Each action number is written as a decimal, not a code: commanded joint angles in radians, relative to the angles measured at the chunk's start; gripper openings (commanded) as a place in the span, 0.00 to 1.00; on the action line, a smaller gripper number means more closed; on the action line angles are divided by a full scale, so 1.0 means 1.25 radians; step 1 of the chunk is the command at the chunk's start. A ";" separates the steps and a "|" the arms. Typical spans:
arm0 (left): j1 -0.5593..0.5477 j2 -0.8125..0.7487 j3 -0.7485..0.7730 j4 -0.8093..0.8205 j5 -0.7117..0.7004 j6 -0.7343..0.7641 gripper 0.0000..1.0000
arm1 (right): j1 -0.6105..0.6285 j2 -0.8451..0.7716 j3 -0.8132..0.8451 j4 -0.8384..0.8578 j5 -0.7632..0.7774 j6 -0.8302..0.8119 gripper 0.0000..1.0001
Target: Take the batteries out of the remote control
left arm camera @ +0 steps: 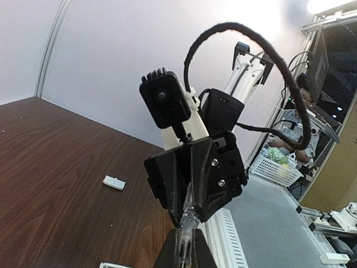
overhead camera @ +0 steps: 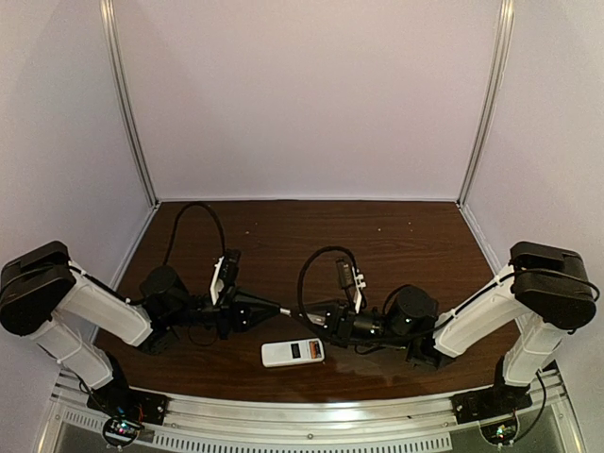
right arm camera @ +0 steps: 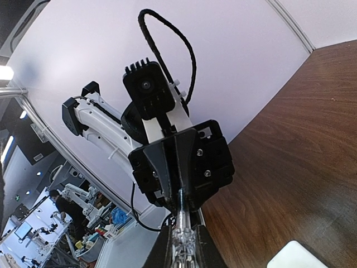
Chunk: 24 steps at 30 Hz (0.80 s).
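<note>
Remote control point(overhead camera: 293, 352) recess visible only from top; left tool point(overhead camera: 276, 309), right tool point(overhead camera: 317, 319) both clamp screwdriver point(left arm camera: 187, 226).

The remote control point(overhead camera: 293, 352) is white, with a dark rectangular recess where an orange battery point(overhead camera: 315, 350) shows. The table point(overhead camera: 396, 236) is dark brown with wood grain, the screwdriver point(overhead camera: 293, 311) silvery. The arms point(overhead camera: 104, 310) are white with black joints.

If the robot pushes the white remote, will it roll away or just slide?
Probably slide: the remote control lies flat on the table, with no round side to roll on. It looks small and thin, so likely light. Its back looks open with an orange battery showing, so tipping it might spill that.
</note>
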 commanded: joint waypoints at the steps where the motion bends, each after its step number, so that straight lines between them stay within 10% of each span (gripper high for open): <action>1: 0.006 -0.018 -0.008 0.268 -0.031 0.047 0.15 | 0.005 -0.036 0.018 0.108 0.018 -0.016 0.00; 8: 0.006 -0.069 -0.020 0.185 -0.059 0.108 0.73 | 0.005 -0.090 -0.004 0.014 0.045 -0.046 0.00; 24: 0.006 -0.039 0.028 -0.006 -0.012 0.303 0.97 | 0.007 -0.394 -0.036 -0.481 0.224 -0.112 0.00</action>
